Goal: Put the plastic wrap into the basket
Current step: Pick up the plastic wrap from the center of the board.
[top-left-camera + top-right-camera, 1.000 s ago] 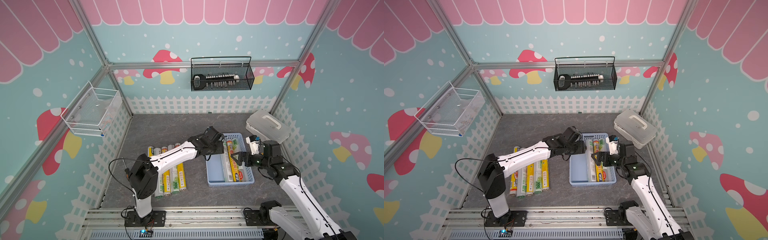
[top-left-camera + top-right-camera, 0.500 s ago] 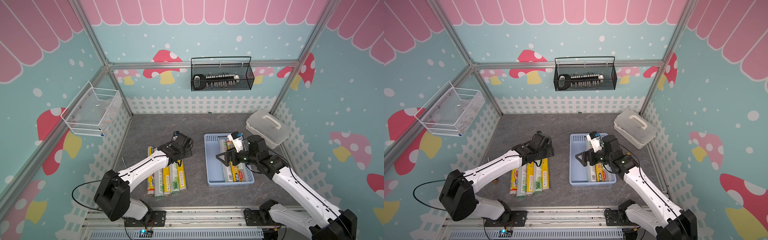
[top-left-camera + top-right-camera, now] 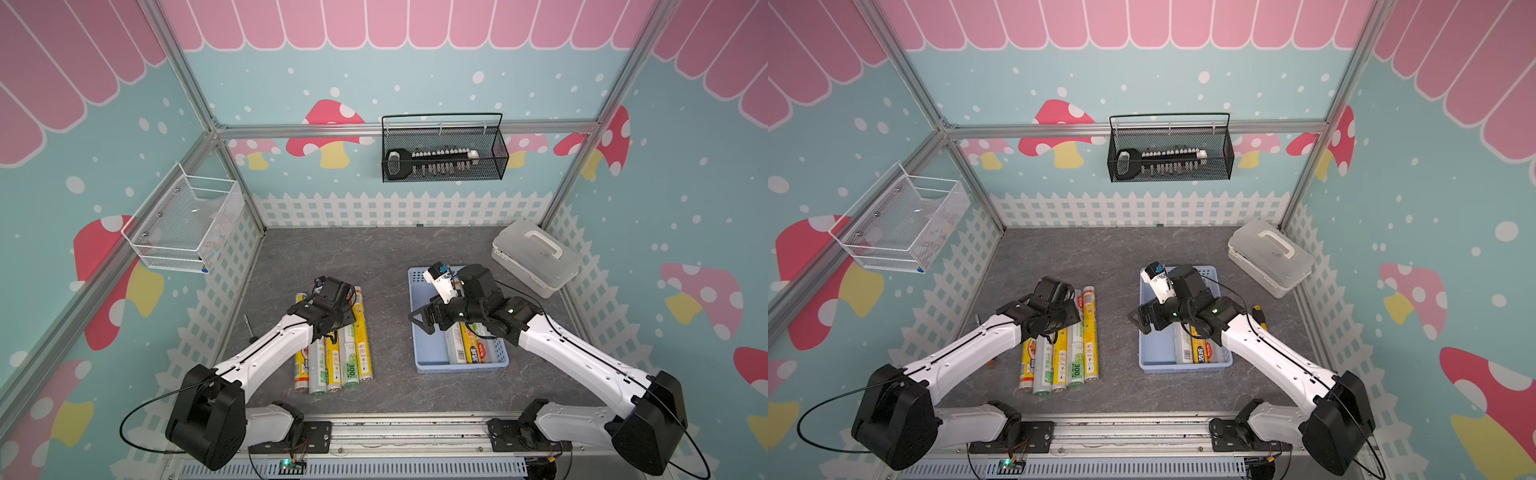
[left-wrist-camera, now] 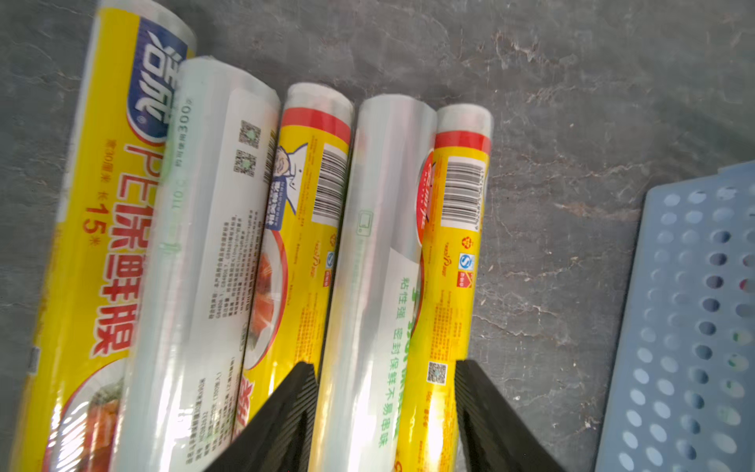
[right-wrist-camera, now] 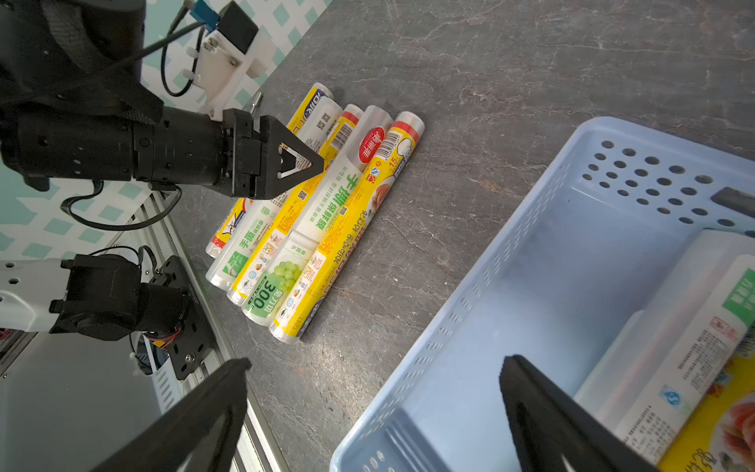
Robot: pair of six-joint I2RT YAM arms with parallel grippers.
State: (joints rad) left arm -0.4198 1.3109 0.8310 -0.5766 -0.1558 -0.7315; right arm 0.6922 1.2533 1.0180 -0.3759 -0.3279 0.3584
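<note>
Five rolls (image 3: 336, 361) lie beside the basket (image 3: 430, 353); others lie inside it. The left gripper (image 4: 384, 365), part-open, hovers over the rolls. The right gripper (image 5: 378, 359), wide and empty, hangs over the basket's rim. The rolls are likely light, stiff and slick: grip one at mid-length.

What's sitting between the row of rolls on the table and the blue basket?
Nothing: only bare grey tabletop separates the row of rolls from the basket, as both top views and the right wrist view show.

White links (image 3: 270, 353) joined by black housings (image 3: 205, 419) are noted; black cable (image 3: 121, 430) looped lower left; left hand (image 4: 383, 363) black.
</note>
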